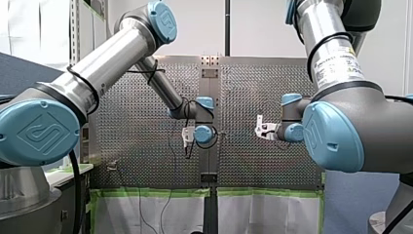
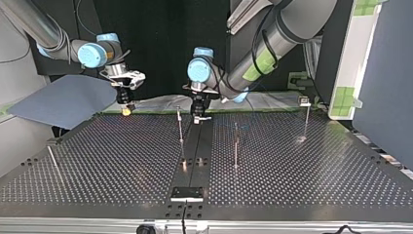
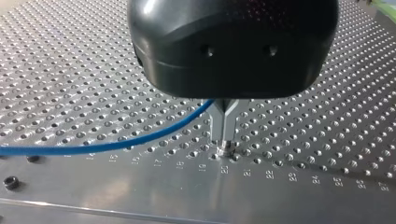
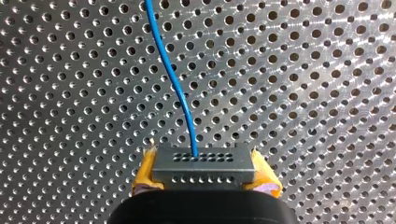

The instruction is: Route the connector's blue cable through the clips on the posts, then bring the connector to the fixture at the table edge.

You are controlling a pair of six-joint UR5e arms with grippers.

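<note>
Reaching in from 9 o'clock in the front view, my left gripper [image 1: 186, 141] hangs over the middle of the silver perforated metal table [image 1: 136, 146], with my right gripper [image 1: 262, 129] near it at 3 o'clock. In the top view my right gripper, yellow-padded, sits at 10 o'clock. My left gripper is at 12 o'clock, beside one of the thin upright metal posts [image 2: 180, 129]. The black rectangular plate fixture [image 2: 186, 193] lies at the 6 o'clock edge. In the left wrist view the metal fingers [image 3: 219, 128] are pressed together, and the thin blue cable [image 3: 116, 145] meets them at their fork and runs toward their 8 o'clock. Whether it is pinched I cannot tell. In the right wrist view the yellow pads [image 4: 145, 172] clamp the grey rectangular metal connector [image 4: 204, 165], and the cable leaves it toward 12 o'clock.
</note>
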